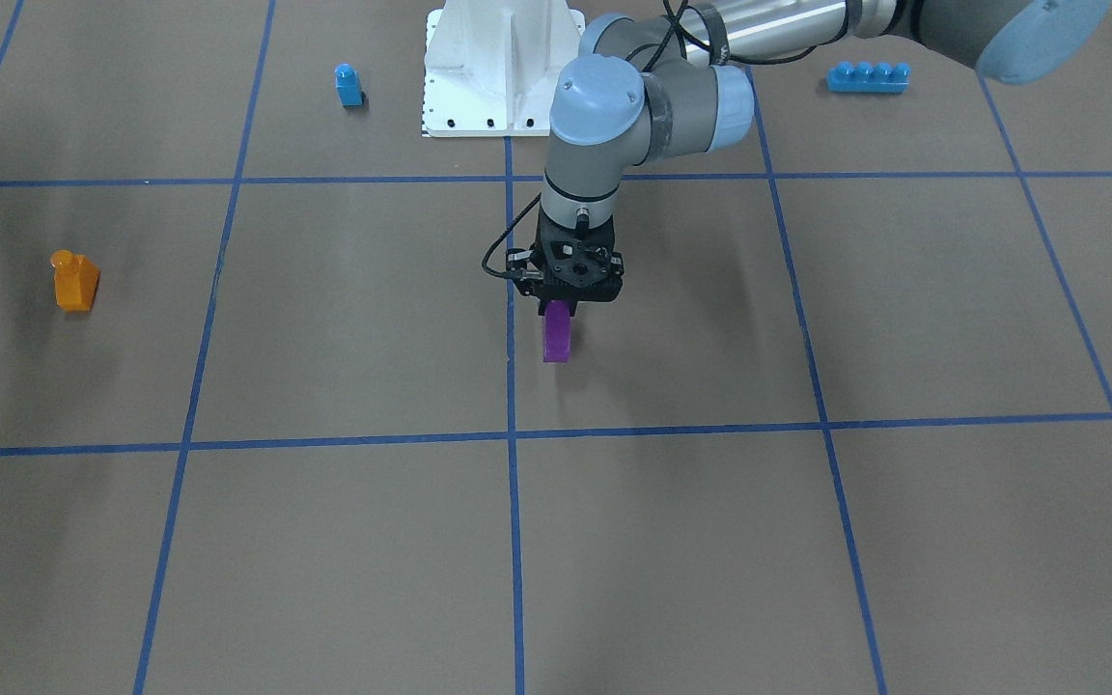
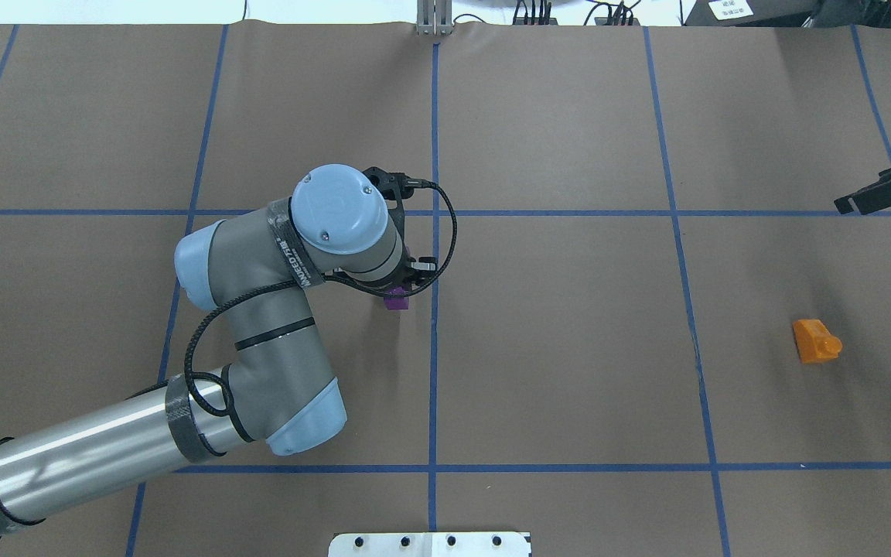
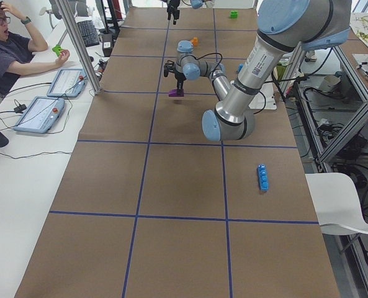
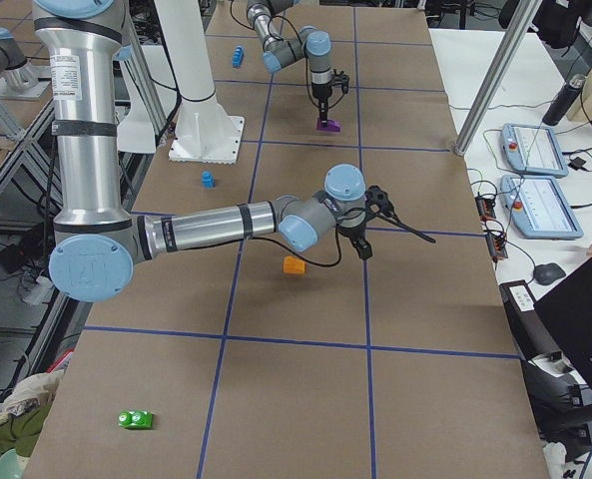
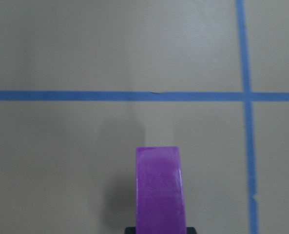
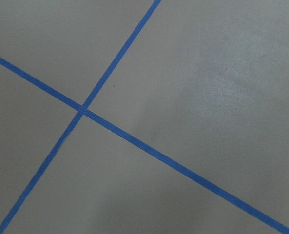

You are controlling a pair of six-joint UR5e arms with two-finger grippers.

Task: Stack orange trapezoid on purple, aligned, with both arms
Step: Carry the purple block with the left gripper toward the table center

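My left gripper (image 1: pixel 564 301) points straight down near the table's middle and is shut on the top of the purple brick (image 1: pixel 557 335). The brick hangs level at or just above the paper; I cannot tell if it touches. It fills the bottom centre of the left wrist view (image 5: pixel 159 190) and peeks out under the wrist in the overhead view (image 2: pixel 396 301). The orange trapezoid (image 1: pixel 75 280) stands alone on the table far off on the robot's right (image 2: pixel 815 341). My right gripper (image 2: pixel 877 193) hovers beyond it over the table, looks open and holds nothing.
A small blue single-stud brick (image 1: pixel 348 85) and a long blue four-stud brick (image 1: pixel 868 76) lie near the white robot base (image 1: pixel 503 68). A green brick (image 4: pixel 136 419) lies at the table's far right end. Operators and tablets sit along the far side (image 3: pixel 10 49).
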